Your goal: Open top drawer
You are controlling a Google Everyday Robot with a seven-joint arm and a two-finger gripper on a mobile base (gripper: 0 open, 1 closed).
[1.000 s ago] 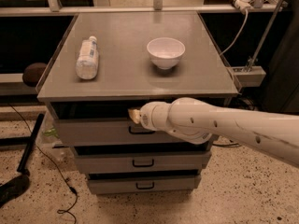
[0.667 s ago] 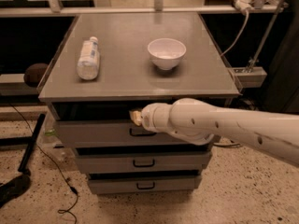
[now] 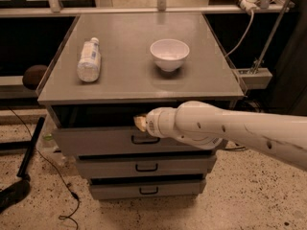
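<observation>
Since 1.0 s ago: top drawer (image 3: 96, 142) front sits slightly further out of the cabinet (image 3: 124, 83), and the dark gap under the cabinet top is wider. Gripper (image 3: 140, 122) is at nearly the same spot in the view.

Layout, all referenced to the top drawer's black pull handle (image 3: 145, 140), left to right:
- Plastic bottle (image 3: 89, 60): up and left of the handle, lying on its side on the cabinet top.
- Top drawer front: spans both sides of the handle, partly pulled out, dark gap above it. Tray interior not visible.
- Two narrower drawers (image 3: 110, 167): directly below the handle, both appear shut.
- Gripper: just above the handle and a touch left, at the upper edge of the drawer front. It appears to meet that edge, not the handle. Open or closed: cannot tell.
- White bowl (image 3: 169, 54): up and slightly right of the handle, upright on the cabinet top.
- White arm (image 3: 230, 131): runs right from just above the handle and out of view, covering the right part of the drawer front.

Step in hand (judgement): mid-pull, with the drawer started but well short of fully open.

Next move calls for: a straight pull outward along the drawer's slide line, keeping contact with the front so the hold does not slip off the edge. No sideways drift, or the tray may bind.
</observation>
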